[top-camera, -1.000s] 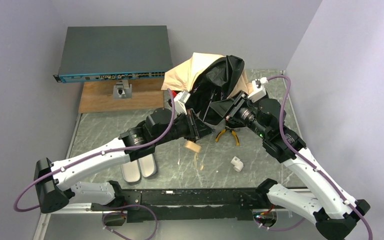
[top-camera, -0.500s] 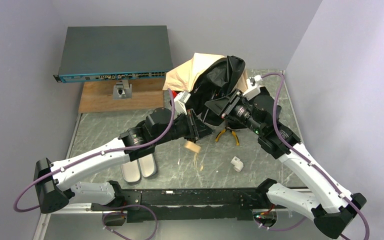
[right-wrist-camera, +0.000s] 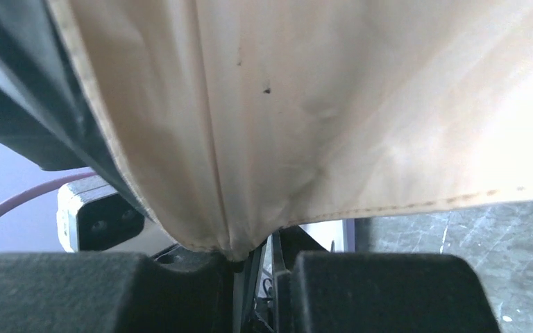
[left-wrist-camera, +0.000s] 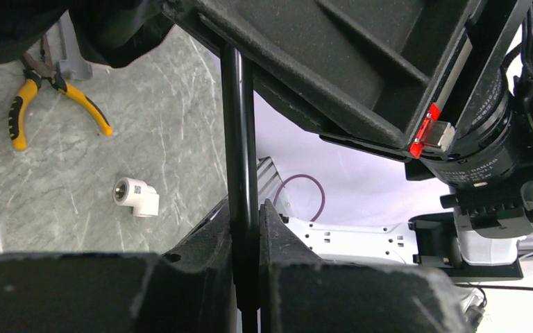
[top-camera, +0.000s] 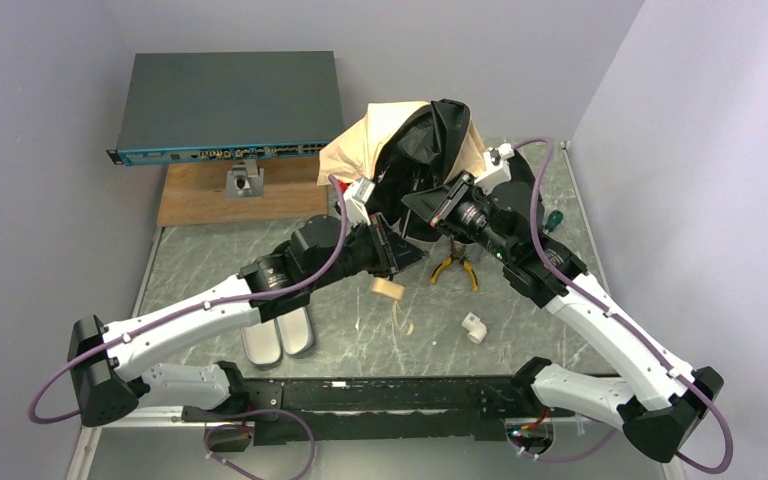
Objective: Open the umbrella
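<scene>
With my left hand [left-wrist-camera: 245,225] clenched on the black shaft [left-wrist-camera: 238,125] and my right hand [right-wrist-camera: 262,258] closed on the shaft under the canopy of the umbrella [top-camera: 410,140], half-spread at upper centre over the bench [top-camera: 210,270], I judge we're mid-opening, and next calls for pushing the canopy outward until it locks.

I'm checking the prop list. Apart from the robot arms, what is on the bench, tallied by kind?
Umbrella: 1
Yellow-handled pliers: 1
White pipe elbow: 1
Grey case shells: 2
Network switch: 1
Wooden board: 1
Small metal bracket on the board: 1
Teal thing at far right, too hidden to name: 1
Grey thing beside the pliers: 1
Total: 10
</scene>
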